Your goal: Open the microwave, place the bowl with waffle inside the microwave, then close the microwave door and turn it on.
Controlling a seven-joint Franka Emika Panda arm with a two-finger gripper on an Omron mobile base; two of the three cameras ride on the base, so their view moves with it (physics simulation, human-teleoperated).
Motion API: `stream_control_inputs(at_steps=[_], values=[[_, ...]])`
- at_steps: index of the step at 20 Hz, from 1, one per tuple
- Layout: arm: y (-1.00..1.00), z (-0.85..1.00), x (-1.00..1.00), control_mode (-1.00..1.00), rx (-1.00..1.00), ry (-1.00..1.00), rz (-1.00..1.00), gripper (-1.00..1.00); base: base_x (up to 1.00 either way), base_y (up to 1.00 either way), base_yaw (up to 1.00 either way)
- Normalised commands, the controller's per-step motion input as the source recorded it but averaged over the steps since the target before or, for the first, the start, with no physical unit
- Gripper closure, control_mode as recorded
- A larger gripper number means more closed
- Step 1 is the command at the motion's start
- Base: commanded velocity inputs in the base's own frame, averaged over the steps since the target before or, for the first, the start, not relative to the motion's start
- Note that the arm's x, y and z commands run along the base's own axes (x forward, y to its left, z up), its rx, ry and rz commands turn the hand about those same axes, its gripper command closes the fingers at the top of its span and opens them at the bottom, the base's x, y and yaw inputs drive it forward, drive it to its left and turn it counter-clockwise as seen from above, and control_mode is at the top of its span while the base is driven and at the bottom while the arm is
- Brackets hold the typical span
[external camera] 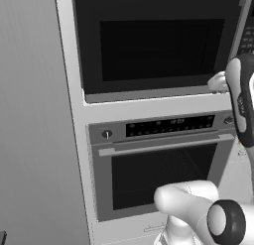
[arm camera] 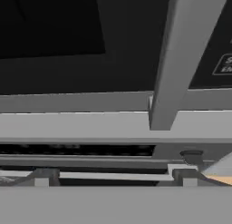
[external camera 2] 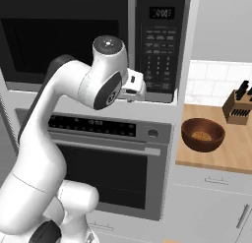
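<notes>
Microwave door (external camera 2: pixel 69 38): shut, rigid, hinged | Grasp: vertical grey bar handle (arm camera: pixel 181 60), upper right of hand view, smooth | Gripper (arm camera: pixel 115 177): fingers spread wide, nothing held

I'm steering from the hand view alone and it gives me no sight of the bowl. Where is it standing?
Observer: The small round dark reddish-brown wooden bowl stands on the light wooden counter, to the right of the oven column and lower than the microwave.
Operator: Is the waffle in it?
Observer: Yes, the small golden-tan waffle lies inside the bowl.
Operator: I see just the handle's lower end. Is the door open at all?
Observer: No, the wide black microwave door sits flush and shut across its whole width.
</notes>
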Motion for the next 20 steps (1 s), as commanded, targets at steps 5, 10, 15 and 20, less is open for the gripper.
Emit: stream_control_inputs(at_steps=[5, 10, 15, 20], values=[[-0.44, 0.06, 0.21, -1.00, 0.00, -0.11, 0.00, -1.00, 0.00, 0.00, 0.00], [-0.22, 0.04, 0.46, -1.00, 0.00, 0.00, 0.00, -1.00, 0.00, 0.00, 0.00], [-0.03, 0.03, 0.46, -1.00, 0.00, 0.00, -0.01, -1.00, 0.00, 0.00, 0.00], [0.00, 0.01, 0.46, -1.00, 0.00, -0.12, -0.01, -1.00, 0.00, 0.00, 0.00]])
